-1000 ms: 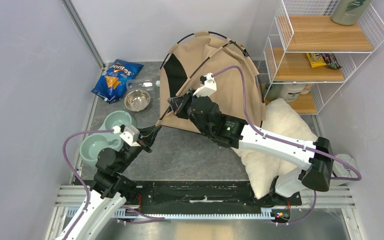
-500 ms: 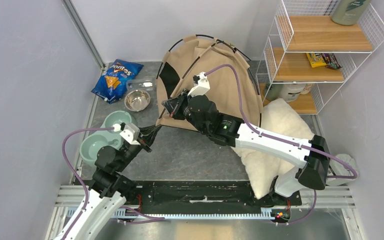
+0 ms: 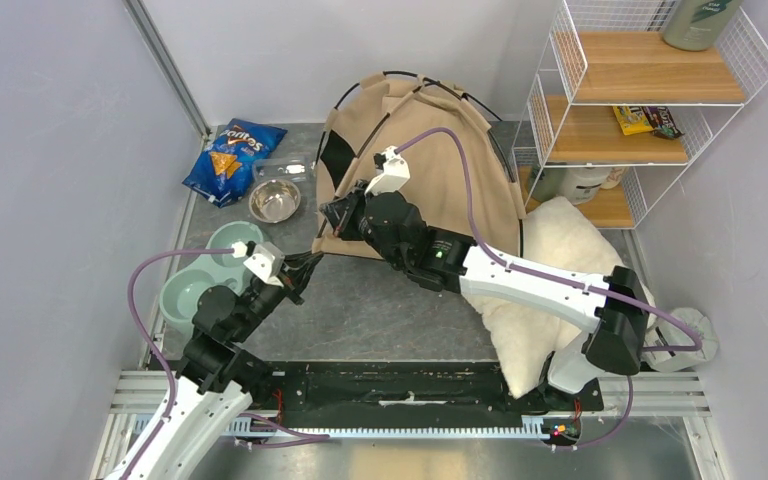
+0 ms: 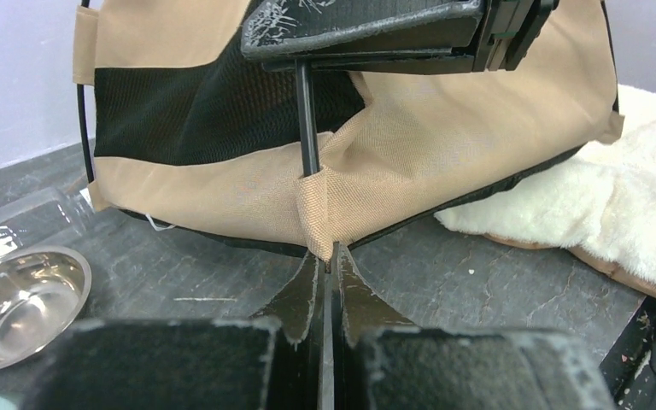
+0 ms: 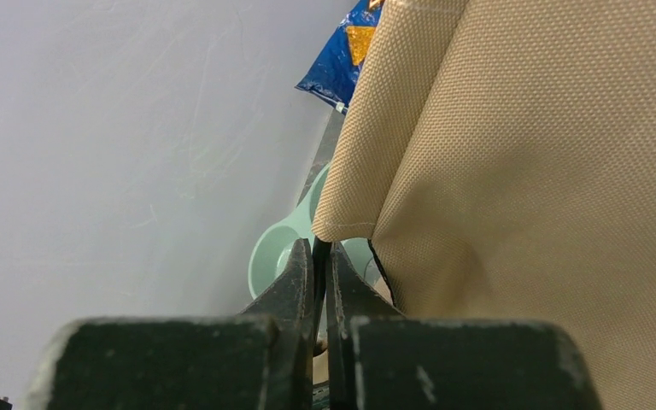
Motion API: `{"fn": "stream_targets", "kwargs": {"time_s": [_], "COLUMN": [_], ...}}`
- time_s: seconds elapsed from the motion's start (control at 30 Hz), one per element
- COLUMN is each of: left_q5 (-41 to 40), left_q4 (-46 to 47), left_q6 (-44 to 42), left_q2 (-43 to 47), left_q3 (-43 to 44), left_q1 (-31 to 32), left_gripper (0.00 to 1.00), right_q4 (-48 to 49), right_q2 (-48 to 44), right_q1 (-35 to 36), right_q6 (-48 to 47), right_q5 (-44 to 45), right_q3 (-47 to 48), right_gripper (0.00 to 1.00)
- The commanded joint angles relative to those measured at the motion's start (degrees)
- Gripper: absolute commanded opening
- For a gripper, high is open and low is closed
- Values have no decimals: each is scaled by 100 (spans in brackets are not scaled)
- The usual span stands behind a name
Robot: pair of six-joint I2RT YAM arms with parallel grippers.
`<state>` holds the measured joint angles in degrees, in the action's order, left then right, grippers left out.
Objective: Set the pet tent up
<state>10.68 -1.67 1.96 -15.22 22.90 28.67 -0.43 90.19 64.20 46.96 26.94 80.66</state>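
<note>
Wrist views — not overhead — show left end effector [image 4: 326, 273] pinching fabric sleeve tip and right end effector [image 5: 320, 260] clamping pole [image 4: 306, 120].

Bright, even light fell from overhead, and the pale walls looked slightly washed. Shadows on the grey surface [image 3: 360, 310] were soft and faint. The steel bowl [image 3: 274, 200] caught a small glare. In both wrist views the near jaws were dark and blurred. Beyond them the weave of the pet tent [image 5: 521, 171] was sharp, and the white pillow [image 4: 623, 205] was close to overexposed.
</note>
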Motion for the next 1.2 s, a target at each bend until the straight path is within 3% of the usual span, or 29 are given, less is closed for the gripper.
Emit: {"fn": "stream_targets", "kwargs": {"time_s": [0.0,0.27,0.37,0.47,0.6,0.73,1.0,1.17], "left_q5": [10,-226,-336,-369,-425,-738,-1278,-1423], "left_q4": [623,374,227,-128,-697,-1031,-916,-527], "left_q6": [-191,-187,-179,-116,-177,-378,-267,51], "left_q2": [28,26,93,259,615,1001,1217,1065], "left_q3": [379,404,413,481,720,931,1144,1082], "left_q1": [-2,-3,-8,-3,-5,-4,-6,-5], "left_gripper": [2,2,12,34,50,56,57,57], "right_q4": [-110,-343,-294,-288,-414,-474,-1142,-1877], "right_q2": [226,272,276,328,423,454,56,-569], "right_q1": [122,286,285,286,286,284,264,243], "right_q6": [-783,-928,-920,-887,-855,-730,-418,-495], "right_q5": [-595,-1086,-1067,-1142,-1351,-1632,-2089,-1980], "right_q3": [108,105,33,22,108,151,-76,-346], "right_gripper": [0,0,0,0,3,14,59,75]}}
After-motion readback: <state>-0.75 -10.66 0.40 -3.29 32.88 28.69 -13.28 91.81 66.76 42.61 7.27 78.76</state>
